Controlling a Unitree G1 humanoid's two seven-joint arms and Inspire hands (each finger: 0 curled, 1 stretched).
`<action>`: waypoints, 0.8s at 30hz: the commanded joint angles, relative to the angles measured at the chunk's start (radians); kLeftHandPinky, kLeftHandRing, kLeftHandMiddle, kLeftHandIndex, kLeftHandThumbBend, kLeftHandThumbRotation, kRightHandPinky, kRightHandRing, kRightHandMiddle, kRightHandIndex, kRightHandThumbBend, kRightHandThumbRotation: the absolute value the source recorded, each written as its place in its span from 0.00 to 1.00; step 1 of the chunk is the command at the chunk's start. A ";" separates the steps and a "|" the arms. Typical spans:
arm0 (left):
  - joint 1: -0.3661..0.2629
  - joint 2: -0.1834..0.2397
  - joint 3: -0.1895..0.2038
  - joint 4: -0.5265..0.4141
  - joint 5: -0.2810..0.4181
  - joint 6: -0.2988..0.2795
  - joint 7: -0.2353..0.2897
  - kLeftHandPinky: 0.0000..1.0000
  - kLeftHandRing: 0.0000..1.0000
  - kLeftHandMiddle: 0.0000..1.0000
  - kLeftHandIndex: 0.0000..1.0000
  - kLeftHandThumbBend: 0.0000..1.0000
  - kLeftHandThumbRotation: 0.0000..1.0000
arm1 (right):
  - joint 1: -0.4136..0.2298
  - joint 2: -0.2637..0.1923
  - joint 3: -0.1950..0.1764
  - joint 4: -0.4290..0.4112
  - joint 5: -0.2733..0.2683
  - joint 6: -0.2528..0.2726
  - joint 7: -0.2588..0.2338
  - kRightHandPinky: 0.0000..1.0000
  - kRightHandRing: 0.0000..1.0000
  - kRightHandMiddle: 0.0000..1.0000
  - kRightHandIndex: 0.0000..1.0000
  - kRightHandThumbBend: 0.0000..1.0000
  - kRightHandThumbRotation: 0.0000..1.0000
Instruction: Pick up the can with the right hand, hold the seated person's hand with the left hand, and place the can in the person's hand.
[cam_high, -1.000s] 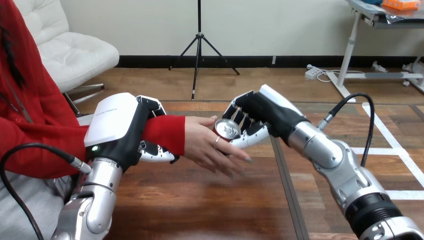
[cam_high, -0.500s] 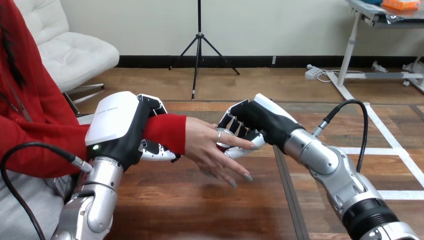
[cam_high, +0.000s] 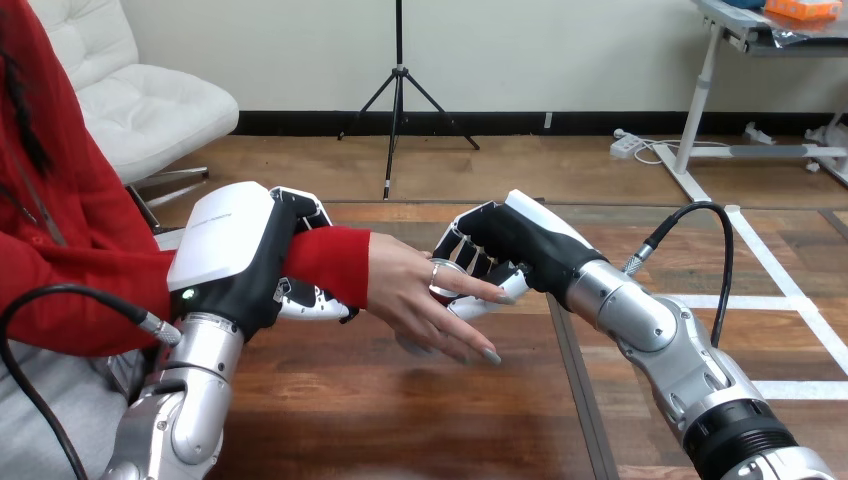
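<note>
Over by the table's far-left corner, the robot's left hand (cam_high: 225, 250), black with a white shell on its back, has fingers and thumb curled round the person's red-sleeved wrist (cam_high: 320, 262) from above and below, so that grip looks done. Moving right, the person's hand (cam_high: 415, 295) hangs above the brown wooden table (cam_high: 400, 420) near the middle of its far edge. Its fingers are stretched out and a bit fanned, lying across the front of a small metal can with a silver rim (cam_high: 446, 280). That can is mostly hidden tbh, just a sliver of rim peeking out, wedged between the person's hand and the robot's palm. Right of that, the right hand (cam_high: 510, 245) has its fingers wrapped round the can from the far side, with its lower fingertip touching the person's fingers.

My read: pick-up and wrist-hold are sorted, and we're in the handover step. The can sits against the person's hand, but I can't tell whether the person actually grips it; those fingers look flat rather than closed. The next move probably calls for the right hand to loosen slowly, only once the person's fingers close round the can, then back off toward the table's right edge. Let go too early and it likely drops onto the table.
</note>
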 joint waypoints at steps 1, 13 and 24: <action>-0.227 -0.058 0.010 -0.107 -0.062 -0.064 0.047 0.27 0.33 0.35 0.36 0.84 0.00 | -0.084 0.006 -0.025 -0.155 0.034 -0.016 -0.007 0.29 0.33 0.40 0.44 0.71 0.00; -0.219 -0.057 0.014 -0.112 -0.067 -0.062 0.046 0.28 0.33 0.35 0.35 0.84 0.00 | -0.086 0.006 -0.032 -0.173 0.042 -0.013 -0.007 0.30 0.34 0.40 0.44 0.71 0.00; -0.211 -0.054 0.018 -0.113 -0.073 -0.067 0.046 0.27 0.32 0.35 0.35 0.84 0.00 | -0.091 -0.001 -0.033 -0.188 0.042 -0.010 -0.002 0.30 0.34 0.41 0.44 0.70 0.00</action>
